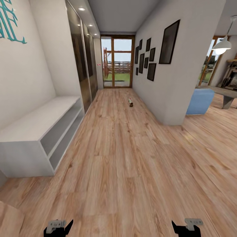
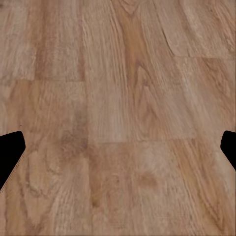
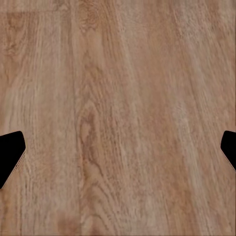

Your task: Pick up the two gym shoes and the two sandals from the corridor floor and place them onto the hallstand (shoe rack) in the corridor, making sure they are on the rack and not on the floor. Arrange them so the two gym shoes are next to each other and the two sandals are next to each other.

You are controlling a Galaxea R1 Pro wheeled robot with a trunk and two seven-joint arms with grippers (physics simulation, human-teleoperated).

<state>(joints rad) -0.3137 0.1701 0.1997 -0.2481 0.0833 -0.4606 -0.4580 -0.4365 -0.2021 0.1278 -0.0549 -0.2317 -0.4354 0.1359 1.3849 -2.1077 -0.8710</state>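
Note:
Far down the corridor floor (image 1: 125, 158), two small things lie close together by the right wall. The pale one with a touch of green looks like a gym shoe (image 1: 130, 100). The brown one just in front of it looks like a sandal (image 1: 131, 105). Both are too small to make out in detail. The hallstand (image 1: 42, 120), a pale-grey bench over open shelves, stands against the left wall with its top and shelves bare. My left gripper (image 1: 58, 228) and right gripper (image 1: 186, 227) hang low at the near edge. In the wrist views the left gripper (image 2: 118, 152) and right gripper (image 3: 118, 152) are open over bare planks.
Dark mirrored wardrobe doors (image 1: 82, 62) run along the left wall past the hallstand. A glass door (image 1: 117, 62) ends the corridor. The right wall (image 1: 171, 82) carries framed pictures and ends at a corner, with a blue seat (image 1: 199, 101) and a table (image 1: 227, 93) beyond it.

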